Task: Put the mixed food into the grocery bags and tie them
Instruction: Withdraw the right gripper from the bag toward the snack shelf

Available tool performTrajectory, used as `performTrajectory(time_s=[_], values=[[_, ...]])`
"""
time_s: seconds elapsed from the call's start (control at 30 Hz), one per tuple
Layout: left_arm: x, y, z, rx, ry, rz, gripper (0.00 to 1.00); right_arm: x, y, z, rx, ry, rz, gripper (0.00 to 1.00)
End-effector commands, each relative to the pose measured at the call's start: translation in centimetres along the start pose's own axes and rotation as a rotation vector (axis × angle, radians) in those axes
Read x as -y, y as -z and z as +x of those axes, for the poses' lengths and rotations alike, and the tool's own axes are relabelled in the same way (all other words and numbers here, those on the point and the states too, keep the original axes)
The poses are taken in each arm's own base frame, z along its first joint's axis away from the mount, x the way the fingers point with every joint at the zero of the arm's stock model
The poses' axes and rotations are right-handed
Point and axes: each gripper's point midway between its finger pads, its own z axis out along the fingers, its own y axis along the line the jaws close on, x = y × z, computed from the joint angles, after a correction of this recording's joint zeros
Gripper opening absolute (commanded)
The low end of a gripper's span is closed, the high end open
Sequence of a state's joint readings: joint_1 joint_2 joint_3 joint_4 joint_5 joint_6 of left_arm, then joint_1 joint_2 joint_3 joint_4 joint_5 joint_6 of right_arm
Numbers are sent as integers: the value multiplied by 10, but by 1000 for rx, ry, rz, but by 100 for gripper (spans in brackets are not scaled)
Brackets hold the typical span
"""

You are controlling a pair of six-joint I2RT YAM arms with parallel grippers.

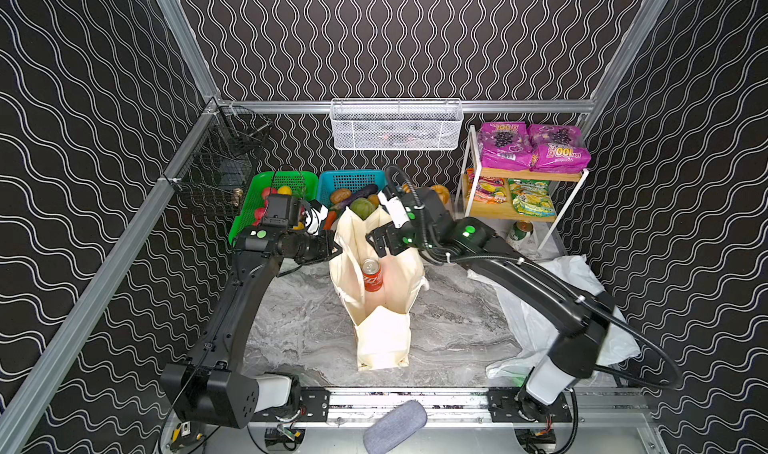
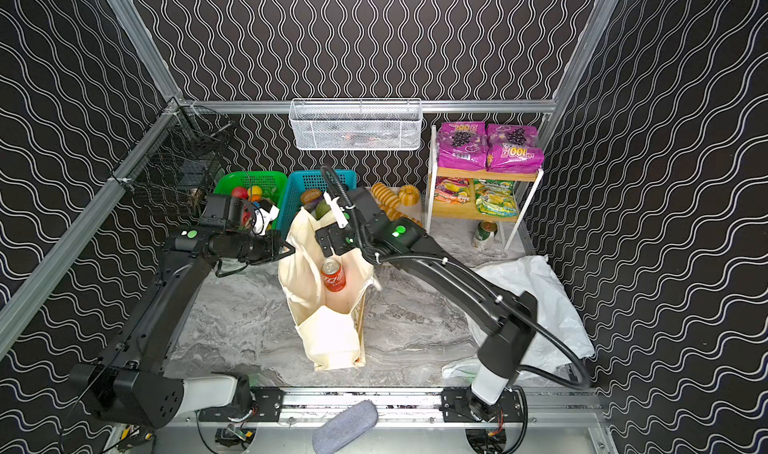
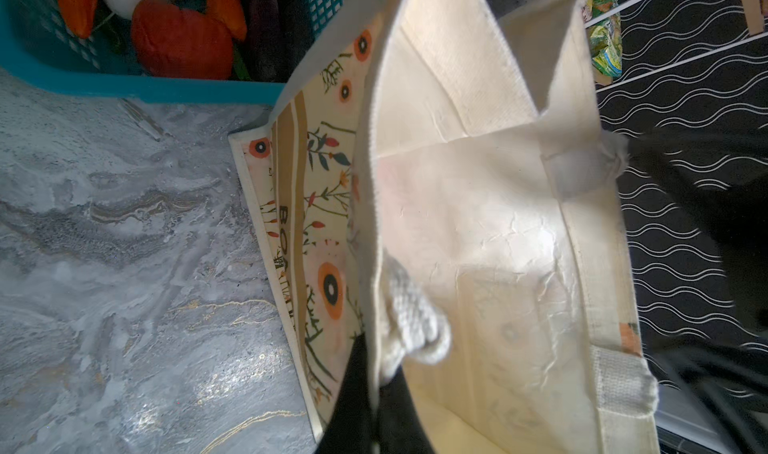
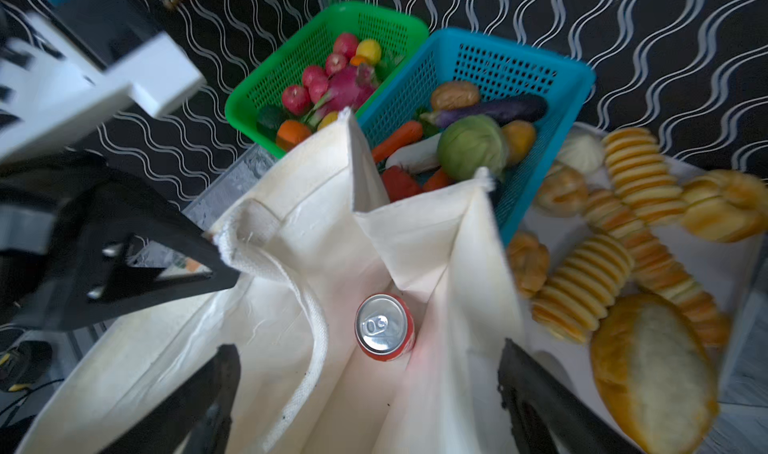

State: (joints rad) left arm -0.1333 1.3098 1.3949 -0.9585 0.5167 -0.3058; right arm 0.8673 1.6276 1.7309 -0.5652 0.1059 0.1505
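Canvas tote (image 1: pixel 382 342) stands upright in the middle of the marble table (image 1: pixel 299 319), mouth open, with flower print and lettering on its outer side in the left wrist view. White plastic bag (image 1: pixel 528 327) lies crumpled flat on the table's right side, partly under the right arm and well apart from the tote. Shelf rack (image 1: pixel 523 175) at back right carries purple grape packets (image 1: pixel 505 144) on its top board. Teal basket (image 4: pixel 540 82) sits right behind the tote; cannot tell whether they touch. Green basket (image 4: pixel 291 69) with toy fruit (image 4: pixel 345 86) is just beside the teal one. Golden breads (image 4: pixel 636 240) lie on the teal basket's other side. In the teal basket are the green cabbage (image 4: pixel 471 146), the white radish (image 4: pixel 411 154) against it, and red and orange toy vegetables (image 4: pixel 397 140) beside them. Red can (image 1: pixel 372 275) stands top up inside the canvas tote, on its floor, toward the far end. Left gripper (image 1: pixel 336 248) is pressed together on the tote's left rim, pinching the fabric near a handle root. Right gripper (image 4: pixel 368 354) hangs over the tote mouth with its fingers (image 4: pixel 523 389) spread wide. The can sits below and between them, untouched; that view is blurred.
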Motion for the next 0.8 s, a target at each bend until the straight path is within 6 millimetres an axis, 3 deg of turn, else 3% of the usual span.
performTrajectory(time_s=[0.0,0.1,0.2,0.33,0.43,0.53,0.77], values=[[1,1,-2,10,-26,-1,0,54,45,-41,256,-149,129,97],[1,2,-2,10,-32,-4,0,129,85,-29,415,-422,142,90],[1,2,-2,9,-35,-4,0,187,110,5,526,-646,156,83],[2,2,-3,15,-37,-3,4,246,111,62,537,-923,148,74],[2,3,-3,15,-40,-3,9,280,110,84,570,-1060,86,66],[2,3,-2,11,-40,1,11,306,111,88,617,-1106,56,63],[1,2,2,-4,-51,-1,13,351,96,70,656,-1159,9,53]])
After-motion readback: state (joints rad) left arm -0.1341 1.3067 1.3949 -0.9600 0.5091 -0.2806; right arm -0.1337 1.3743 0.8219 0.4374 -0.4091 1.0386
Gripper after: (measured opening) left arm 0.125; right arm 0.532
